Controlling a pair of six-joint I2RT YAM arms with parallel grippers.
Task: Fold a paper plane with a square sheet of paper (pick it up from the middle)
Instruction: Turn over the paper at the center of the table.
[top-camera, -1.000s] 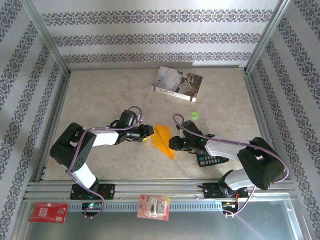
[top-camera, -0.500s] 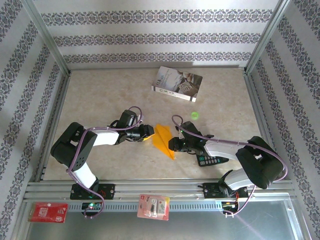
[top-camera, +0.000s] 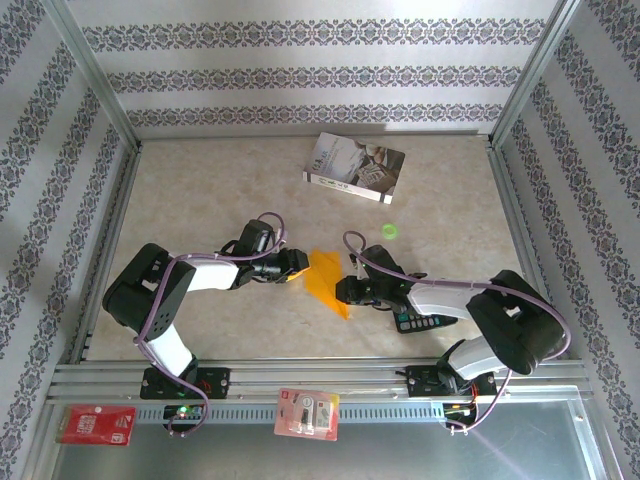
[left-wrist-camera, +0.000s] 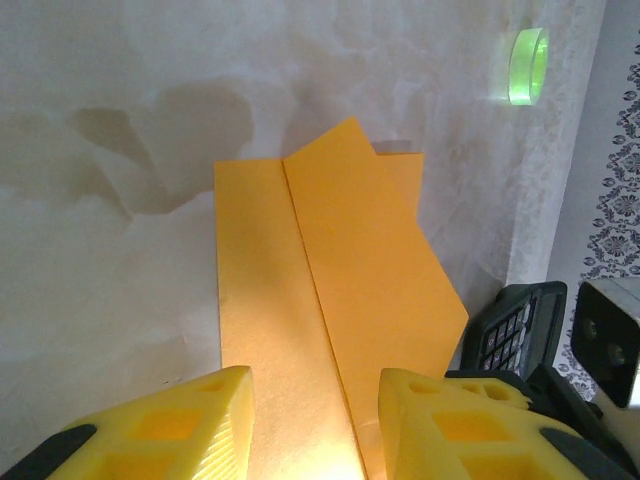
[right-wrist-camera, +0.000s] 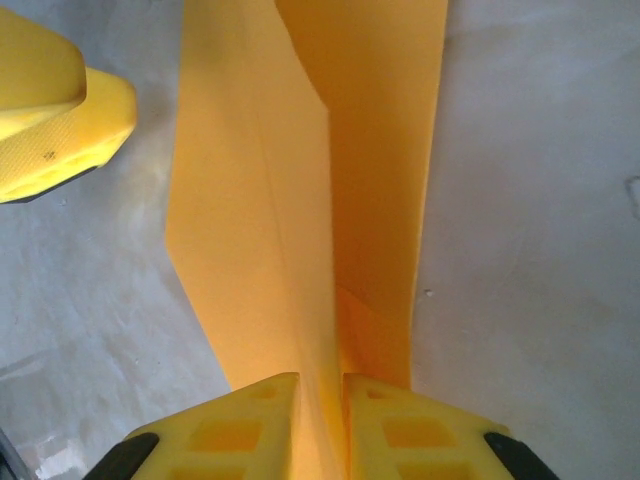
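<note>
Overhead, the left arm rises from its base at the near edge of the beige marbled worktop (top-camera: 200, 190), bends at a dark elbow out towards the left edge, and runs its white forearm low and rightward to the middle. The left gripper (top-camera: 296, 266) slants downward there. In the left wrist view, the left gripper (left-wrist-camera: 315, 400) has its yellow fingers (left-wrist-camera: 215, 410) clearly apart, with the near end of the thin orange-yellow paper sheet (left-wrist-camera: 340, 300) lying in the gap between them. I cannot tell whether either finger presses on it.

The paper sheet (top-camera: 325, 278) rests mid-worktop between the two grippers. It is folded into a long shape with a straight crease down it and one angled corner.

The right arm mirrors the left: elbow out near the right edge, forearm stretched leftward and low. The right gripper (top-camera: 343, 290) meets the paper sheet's right side. From the right wrist, the right gripper (right-wrist-camera: 320, 385) has its jaws drawn almost together, closing on a raised fold of the paper sheet (right-wrist-camera: 270, 200).

A black keypad calculator (top-camera: 425, 321) lies under the right forearm. A small green disc (top-camera: 389, 230) sits farther back, and a grey-white printed book (top-camera: 355, 167) lies near the far edge.
</note>
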